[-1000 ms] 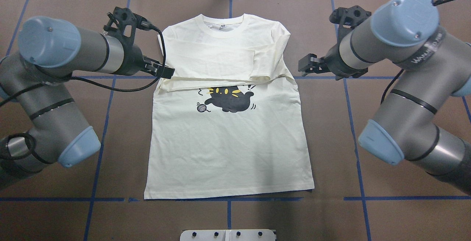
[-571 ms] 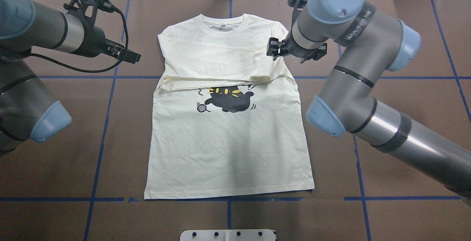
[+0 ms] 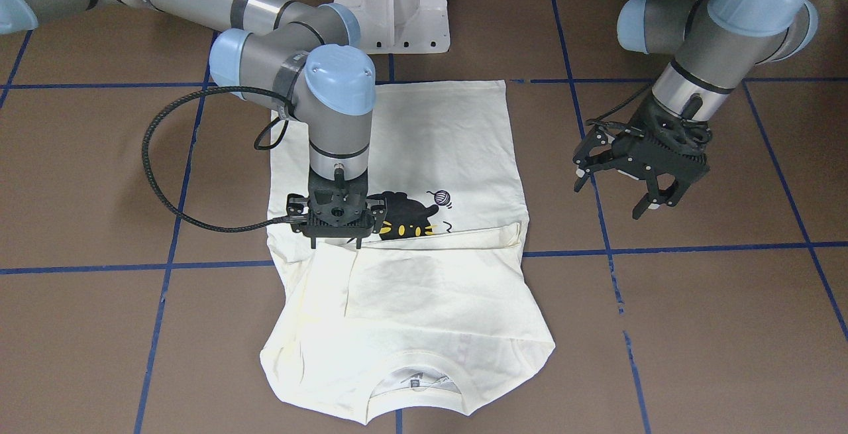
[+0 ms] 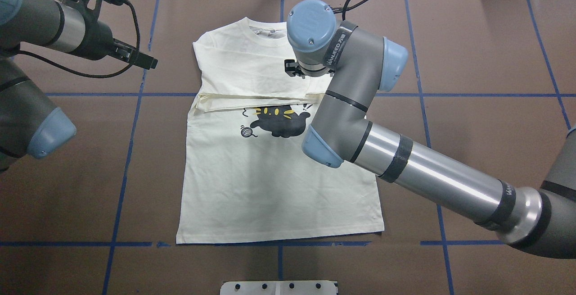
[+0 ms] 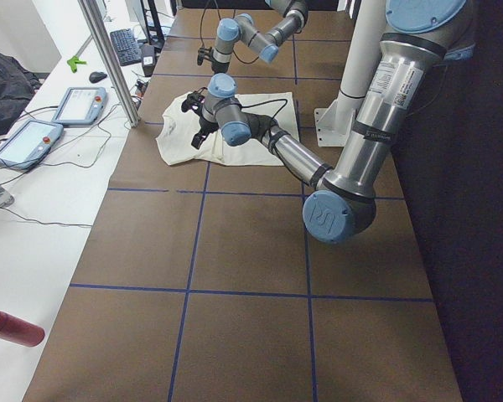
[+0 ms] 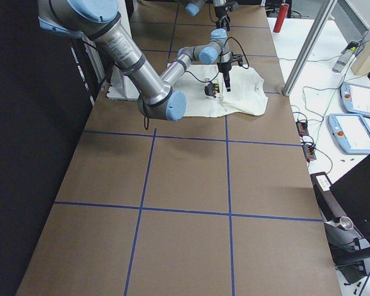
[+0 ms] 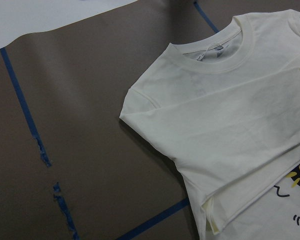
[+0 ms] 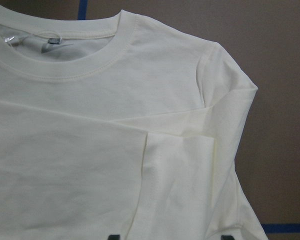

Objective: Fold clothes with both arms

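At overhead frame centre, the shirt (image 4: 270,187) is lying flat on the bench (image 4: 472,38), sleeves crossed. We are judging it light and limp; shoulders suit pinching. Right end effector (image 3: 336,244) is poised released over it; left end effector (image 4: 146,62) released, upper left.

The shirt (image 4: 270,182) lies flat on the table (image 4: 67,187), collar (image 4: 272,27) away from the robot; sleeves (image 4: 234,101) lie across its chest; right gripper (image 3: 336,245) above them; left gripper (image 4: 150,62) apart, left of it.
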You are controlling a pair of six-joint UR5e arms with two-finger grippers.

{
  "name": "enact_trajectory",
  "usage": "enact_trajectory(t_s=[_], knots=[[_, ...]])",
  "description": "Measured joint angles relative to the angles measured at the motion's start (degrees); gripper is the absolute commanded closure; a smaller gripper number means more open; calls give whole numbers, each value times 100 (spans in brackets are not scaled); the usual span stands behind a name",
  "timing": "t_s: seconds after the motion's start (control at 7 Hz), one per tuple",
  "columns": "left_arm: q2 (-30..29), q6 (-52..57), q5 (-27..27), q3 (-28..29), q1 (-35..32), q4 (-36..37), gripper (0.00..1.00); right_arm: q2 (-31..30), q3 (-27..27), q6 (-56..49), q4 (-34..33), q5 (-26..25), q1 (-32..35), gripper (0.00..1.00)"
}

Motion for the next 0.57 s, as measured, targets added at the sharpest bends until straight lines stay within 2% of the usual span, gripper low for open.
enact_trajectory(t_s=[0.29, 0.57], knots=[[-2, 2, -7, 7, -32, -5, 0, 578, -915, -266, -20, -207, -209, 51], [-3, 0, -13, 9, -46, 0, 0, 761, -1227, -783, -220, -270, -291, 53]])
